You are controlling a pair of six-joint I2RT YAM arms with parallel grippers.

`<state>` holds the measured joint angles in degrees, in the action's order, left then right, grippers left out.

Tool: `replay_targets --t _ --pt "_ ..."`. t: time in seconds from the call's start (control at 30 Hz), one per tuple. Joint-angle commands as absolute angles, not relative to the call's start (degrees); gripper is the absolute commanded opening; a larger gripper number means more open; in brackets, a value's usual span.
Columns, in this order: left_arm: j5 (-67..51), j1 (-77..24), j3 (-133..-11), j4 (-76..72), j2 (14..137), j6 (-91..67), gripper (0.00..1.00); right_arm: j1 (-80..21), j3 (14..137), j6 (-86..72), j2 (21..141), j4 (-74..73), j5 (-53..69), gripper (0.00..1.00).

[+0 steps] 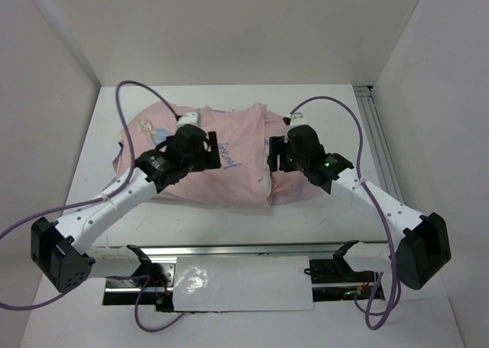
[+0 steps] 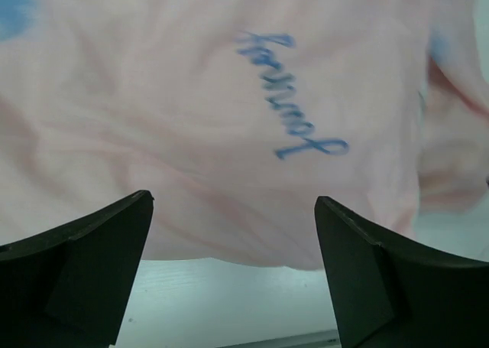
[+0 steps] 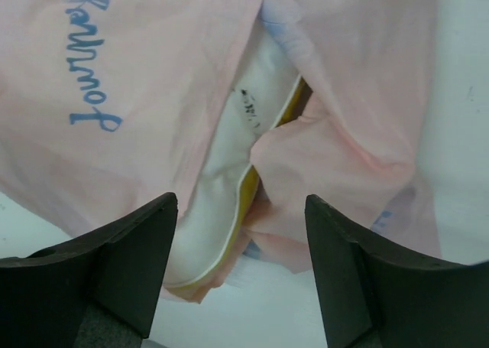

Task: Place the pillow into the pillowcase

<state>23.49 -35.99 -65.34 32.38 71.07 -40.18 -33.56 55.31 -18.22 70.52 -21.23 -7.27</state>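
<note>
Hovering over the left half of the pillowcase [image 1: 229, 176], the left gripper [image 2: 233, 203] stands wide open with nothing between its fingers; pink fabric with a blue script word [image 2: 286, 95] lies just below it. The pillowcase lies pink side up in the middle of the table [image 1: 321, 218], plump with the pillow [image 3: 229, 157], which is mostly inside. To the right a slit in the fabric shows the white pillow and its yellow strip [image 3: 248, 191]. The right gripper [image 3: 241, 203] hangs over that slit, jaws well apart and holding nothing.

The job looks nearly finished; what remains is probably covering the exposed edge. That would go best if the left gripper pinned the fabric near the script while the right pinched only the loose pink flap beside the slit, not the pillow's edge, and drew it across the yellow strip.
</note>
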Motion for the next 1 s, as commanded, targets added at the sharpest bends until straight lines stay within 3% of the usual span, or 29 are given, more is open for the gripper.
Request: replay_targets --t 0.0,0.13,0.33,0.4,0.47,0.5,0.53,0.6,0.63,0.7,0.73,0.8,0.87,0.97 --pt "21.71 -45.57 -65.65 24.80 74.87 -30.43 1.00 -32.61 55.37 -16.26 72.58 -23.91 -10.63 0.76" --pt "22.24 -53.94 -66.36 21.29 80.67 -24.79 1.00 -32.08 56.60 -13.01 78.46 -23.38 -8.96 0.80" --pt "18.54 -56.07 -65.04 13.64 86.73 -21.18 1.00 -30.32 56.43 -9.76 86.21 -18.31 -8.17 0.80" --pt "17.93 -56.07 -65.56 13.10 88.93 -20.30 1.00 -30.32 55.64 -9.76 87.36 -16.18 -6.60 0.67" --pt "18.72 -56.07 -66.79 13.10 92.87 -19.78 1.00 -29.79 55.63 -10.45 88.15 -15.47 -6.59 0.45" --pt "19.50 -55.55 -68.54 13.10 94.38 -19.78 0.94 -29.79 55.63 -10.46 88.15 -14.77 -7.72 0.13" --pt "20.03 -55.55 -69.42 14.66 95.79 -20.47 0.88 -29.79 55.63 -11.33 88.15 -14.77 -8.69 0.00" --pt "20.04 -54.06 -70.75 15.21 99.82 -21.00 0.72 -29.79 54.84 -11.87 85.62 -14.24 -9.49 0.00" --pt "20.04 -53.44 -71.62 15.21 101.15 -21.79 0.58 -29.79 54.23 -12.39 84.30 -14.24 -9.49 0.00" --pt "19.17 -51.16 -73.20 15.21 105.00 -23.80 0.45 -29.79 53.53 -12.39 79.30 -14.76 -7.66 0.00" --pt "17.86 -50.28 -74.00 15.81 106.25 -25.04 0.28 -29.27 53.00 -13.09 77.45 -15.46 -5.56 0.00" --pt "16.62 -47.21 -76.45 16.44 108.62 -28.63 0.10 -28.66 52.30 -13.10 71.65 -17.75 -2.92 0.00" --pt "14.07 -45.10 -78.13 17.04 111.87 -30.84 0.00 -28.04 50.99 -13.71 68.13 -18.37 3.66 0.00" --pt "14.68 -41.67 -83.04 20.74 116.52 -34.97 0.00 -27.43 50.98 -13.71 63.73 -22.49 12.81 0.00"
